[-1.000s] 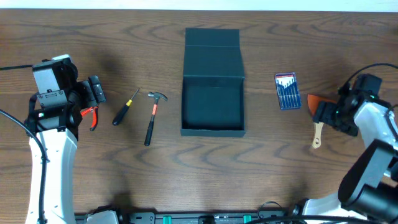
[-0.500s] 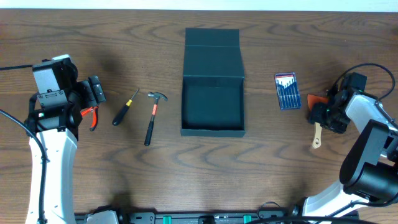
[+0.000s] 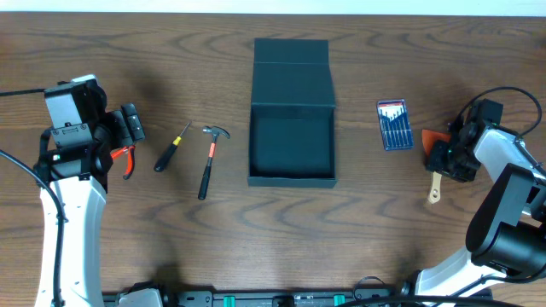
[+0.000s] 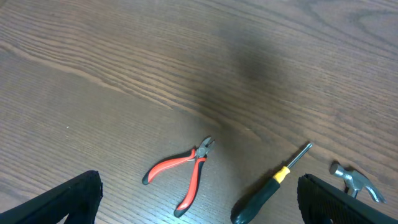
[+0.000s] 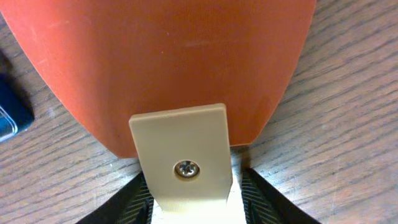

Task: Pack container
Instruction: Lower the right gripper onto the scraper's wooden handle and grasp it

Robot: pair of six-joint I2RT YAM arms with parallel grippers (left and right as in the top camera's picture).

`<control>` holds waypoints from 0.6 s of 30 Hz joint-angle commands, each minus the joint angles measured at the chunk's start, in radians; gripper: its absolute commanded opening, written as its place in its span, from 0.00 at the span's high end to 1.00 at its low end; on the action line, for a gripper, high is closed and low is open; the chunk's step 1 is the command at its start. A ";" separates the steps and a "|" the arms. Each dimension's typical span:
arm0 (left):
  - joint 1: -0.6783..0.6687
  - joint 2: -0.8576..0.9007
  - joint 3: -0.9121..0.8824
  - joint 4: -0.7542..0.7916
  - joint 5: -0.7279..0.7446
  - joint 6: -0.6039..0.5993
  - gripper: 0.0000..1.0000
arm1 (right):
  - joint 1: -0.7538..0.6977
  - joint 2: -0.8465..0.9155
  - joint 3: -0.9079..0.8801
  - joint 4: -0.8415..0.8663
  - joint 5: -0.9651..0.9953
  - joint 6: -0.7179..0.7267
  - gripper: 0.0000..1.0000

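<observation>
The container (image 3: 292, 175) is a dark teal-black box in the middle of the overhead view, open, with its flap lid (image 3: 291, 64) laid back. My right gripper (image 3: 444, 159) (image 5: 194, 205) is closing around the beige handle of an orange spatula (image 3: 429, 137) (image 5: 168, 56) that lies on the table right of the box. My left gripper (image 3: 132, 124) (image 4: 199, 182) is open and empty, above red-handled pliers (image 3: 126, 160) (image 4: 186, 168).
A black and yellow screwdriver (image 3: 171, 147) (image 4: 267, 190) and a hammer (image 3: 208, 160) (image 4: 351, 179) lie between the pliers and the box. A blue pack of small screwdrivers (image 3: 394, 124) lies between the box and the spatula.
My right gripper moved down to the spatula and is now closing around its handle. The left arm and the other tools have not moved.
</observation>
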 commanded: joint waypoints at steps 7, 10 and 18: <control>0.005 0.006 0.011 0.000 -0.001 0.008 0.02 | 0.010 -0.002 -0.017 -0.015 -0.002 0.003 0.60; 0.005 0.006 0.011 0.000 -0.001 0.008 0.02 | 0.010 -0.035 -0.017 -0.015 -0.002 0.003 0.60; 0.005 0.006 0.011 0.000 -0.001 0.008 0.02 | 0.010 -0.182 -0.017 -0.010 0.000 -0.033 0.66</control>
